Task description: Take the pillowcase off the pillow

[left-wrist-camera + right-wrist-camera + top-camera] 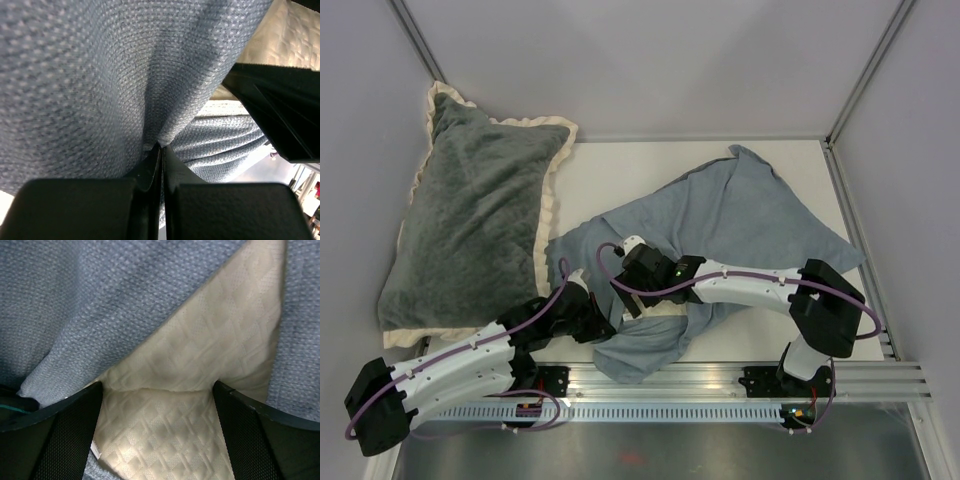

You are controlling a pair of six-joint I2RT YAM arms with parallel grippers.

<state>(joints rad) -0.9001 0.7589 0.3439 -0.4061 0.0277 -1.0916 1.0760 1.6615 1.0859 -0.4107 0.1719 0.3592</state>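
The grey-blue pillowcase (740,215) lies crumpled over the middle and right of the table, covering most of the pillow. A small cream patch of the pillow (665,308) shows at its near opening. My left gripper (602,325) is shut on a fold of the pillowcase (100,75) near that opening; the pinch shows in the left wrist view (160,146). My right gripper (628,290) is open wide, its jaws on either side of the cream quilted pillow (200,355) inside the lifted pillowcase (100,295), as the right wrist view (157,386) shows.
A large dark grey plush pillow with a cream ruffle (470,210) leans at the left wall. Purple-grey walls close the back and sides. A metal rail (720,385) runs along the near edge by the arm bases.
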